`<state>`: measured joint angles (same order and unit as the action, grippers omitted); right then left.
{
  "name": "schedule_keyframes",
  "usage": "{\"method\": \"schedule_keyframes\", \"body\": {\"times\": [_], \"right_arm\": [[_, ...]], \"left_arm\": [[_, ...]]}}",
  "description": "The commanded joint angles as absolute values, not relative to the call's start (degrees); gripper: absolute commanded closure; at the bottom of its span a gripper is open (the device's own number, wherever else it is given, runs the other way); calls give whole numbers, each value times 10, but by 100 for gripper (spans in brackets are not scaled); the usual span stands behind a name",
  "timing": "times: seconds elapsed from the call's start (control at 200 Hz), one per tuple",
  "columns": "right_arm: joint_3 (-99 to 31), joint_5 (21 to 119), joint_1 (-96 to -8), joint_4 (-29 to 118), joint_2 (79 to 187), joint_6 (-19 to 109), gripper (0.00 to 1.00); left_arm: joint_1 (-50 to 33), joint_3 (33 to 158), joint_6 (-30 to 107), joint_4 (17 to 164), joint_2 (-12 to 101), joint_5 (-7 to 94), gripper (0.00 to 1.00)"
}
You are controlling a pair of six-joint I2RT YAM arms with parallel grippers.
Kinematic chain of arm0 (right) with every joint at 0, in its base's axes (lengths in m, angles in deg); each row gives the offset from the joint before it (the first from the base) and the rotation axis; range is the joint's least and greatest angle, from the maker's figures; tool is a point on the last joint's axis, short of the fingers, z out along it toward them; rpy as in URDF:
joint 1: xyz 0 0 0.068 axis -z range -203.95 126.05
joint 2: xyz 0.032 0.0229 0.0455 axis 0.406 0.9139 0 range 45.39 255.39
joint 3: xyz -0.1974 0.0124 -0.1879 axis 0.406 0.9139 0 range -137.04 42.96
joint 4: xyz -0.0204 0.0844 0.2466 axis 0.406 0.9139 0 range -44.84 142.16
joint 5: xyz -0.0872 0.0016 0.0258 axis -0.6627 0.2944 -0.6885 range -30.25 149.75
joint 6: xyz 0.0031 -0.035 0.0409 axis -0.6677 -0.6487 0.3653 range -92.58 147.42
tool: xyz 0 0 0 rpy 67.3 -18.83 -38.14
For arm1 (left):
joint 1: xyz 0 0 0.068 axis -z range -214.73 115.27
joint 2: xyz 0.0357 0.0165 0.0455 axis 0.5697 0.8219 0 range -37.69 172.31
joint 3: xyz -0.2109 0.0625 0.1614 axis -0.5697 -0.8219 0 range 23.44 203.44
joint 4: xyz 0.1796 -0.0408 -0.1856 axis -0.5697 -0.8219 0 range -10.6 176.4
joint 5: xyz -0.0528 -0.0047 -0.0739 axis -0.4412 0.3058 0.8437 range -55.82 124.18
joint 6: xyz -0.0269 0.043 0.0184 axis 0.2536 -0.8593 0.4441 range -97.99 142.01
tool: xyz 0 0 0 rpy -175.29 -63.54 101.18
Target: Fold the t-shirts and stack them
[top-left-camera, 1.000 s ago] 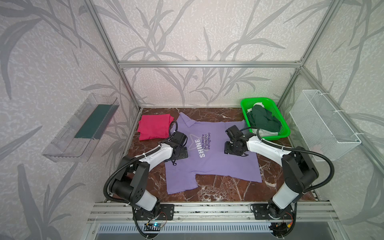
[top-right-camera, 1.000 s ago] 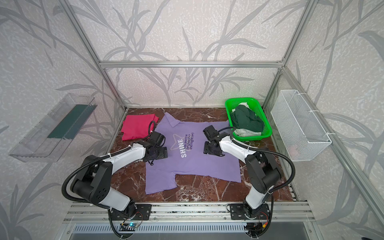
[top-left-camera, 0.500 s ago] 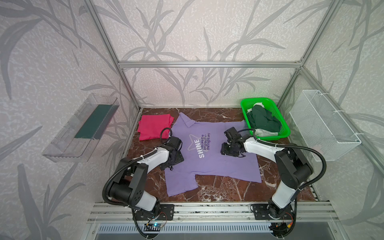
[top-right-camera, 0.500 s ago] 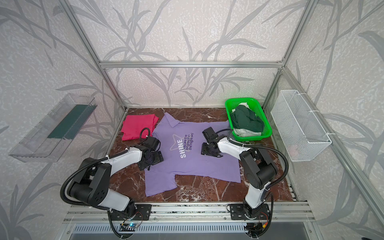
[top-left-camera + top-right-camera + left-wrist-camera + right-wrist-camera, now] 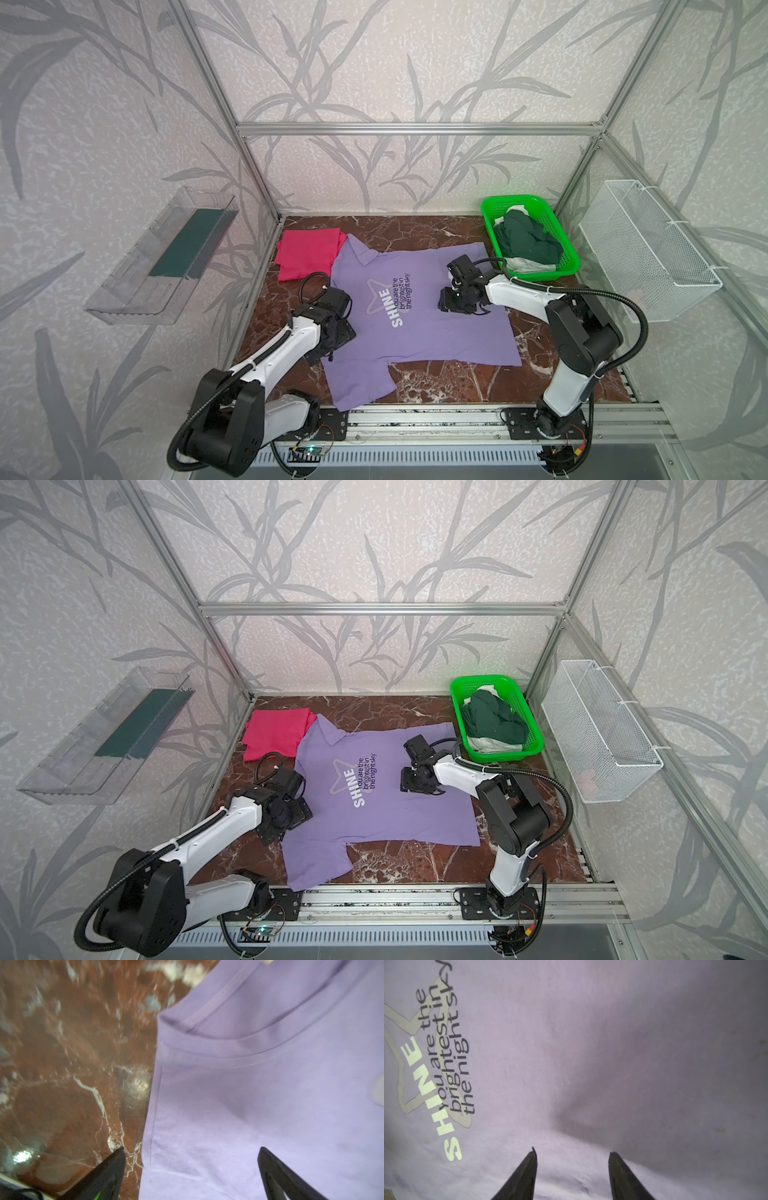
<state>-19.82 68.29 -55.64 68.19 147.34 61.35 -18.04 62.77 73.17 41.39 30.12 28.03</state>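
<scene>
- Sliding nearward down the left edge of the lavender cotton t-shirt (image 5: pixel 436 332), your left gripper (image 5: pixel 192 1148) gapes wide, empty.
- Your right gripper (image 5: pixel 572 1150) hovers half-parted, empty, mid-shirt.
- Shirt lies flat centrally; no fold yet.

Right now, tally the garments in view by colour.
Lavender-purple t-shirt: 1
Magenta t-shirt: 1
Dark green garment, in the green basket: 1
White garment, under it: 1
Total: 4

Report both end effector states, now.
Left end effector: open, empty, over the edge of the lavender t-shirt.
Right end effector: open, empty, over that shirt's front.
</scene>
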Motion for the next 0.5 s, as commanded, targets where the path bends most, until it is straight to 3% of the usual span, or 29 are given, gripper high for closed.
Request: {"method": "schedule_keyframes", "body": {"times": [0.0,0.185,0.5], "right_arm": [[-240,670,-557,711,1450,595,44],[-301,664,-557,729,1477,587,44],[-389,669,-504,772,1538,562,44]], "left_arm": [[-185,713,619,447,289,223,2],[-202,838,538,556,432,285,13],[-230,1188,517,465,797,358,32]]}}
